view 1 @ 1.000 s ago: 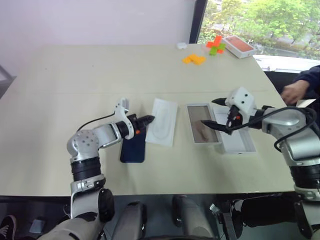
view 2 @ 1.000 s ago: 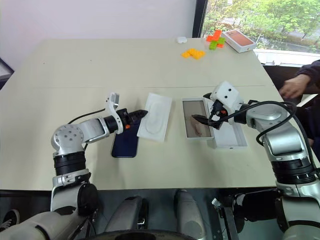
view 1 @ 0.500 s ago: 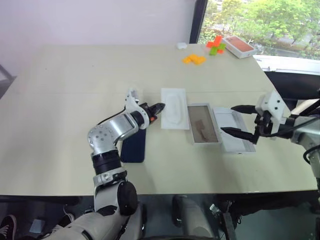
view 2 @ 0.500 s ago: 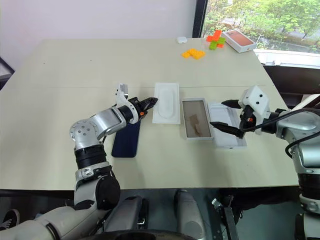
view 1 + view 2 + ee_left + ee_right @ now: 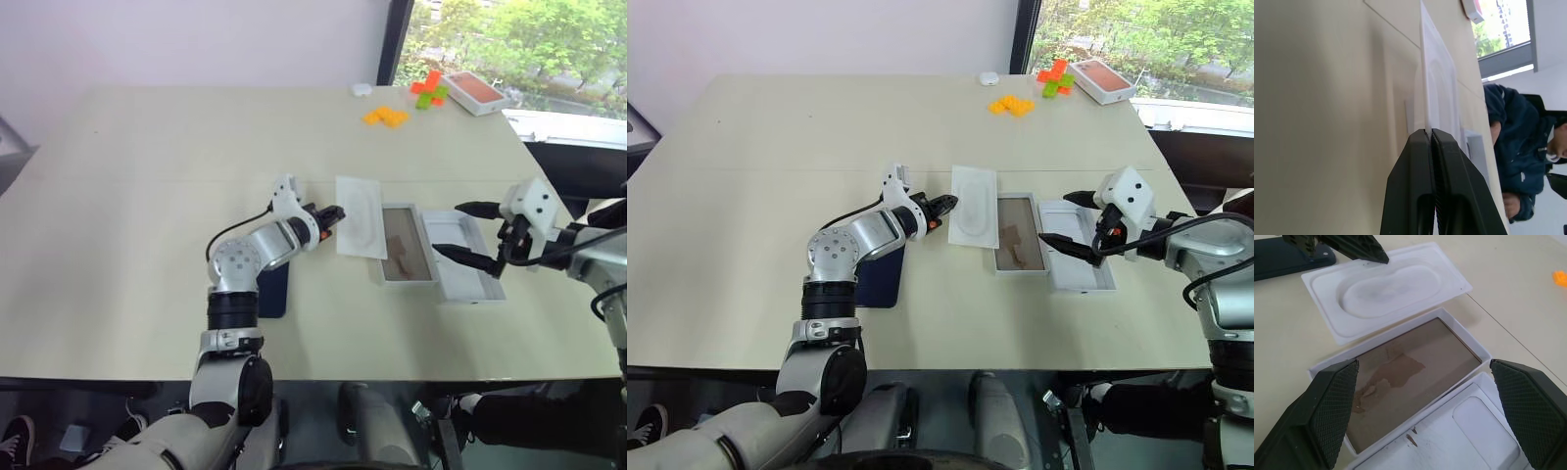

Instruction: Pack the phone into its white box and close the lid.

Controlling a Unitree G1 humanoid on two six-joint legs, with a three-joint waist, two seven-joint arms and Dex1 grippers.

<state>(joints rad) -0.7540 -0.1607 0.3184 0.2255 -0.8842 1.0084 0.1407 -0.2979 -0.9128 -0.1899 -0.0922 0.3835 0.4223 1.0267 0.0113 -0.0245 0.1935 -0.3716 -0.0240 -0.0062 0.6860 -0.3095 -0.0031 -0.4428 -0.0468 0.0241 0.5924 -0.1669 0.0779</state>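
Left gripper is clenched on the white insert's edge, left of the white box; right gripper is held spread over the lid

Twin head views down over the table; close wrist views across the white insert

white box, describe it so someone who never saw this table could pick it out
At the beige table, look at the three white pieces side by side in front of the robot. The white box is the middle one, between the flat insert and the lid. It alone has a tan-brown inside.
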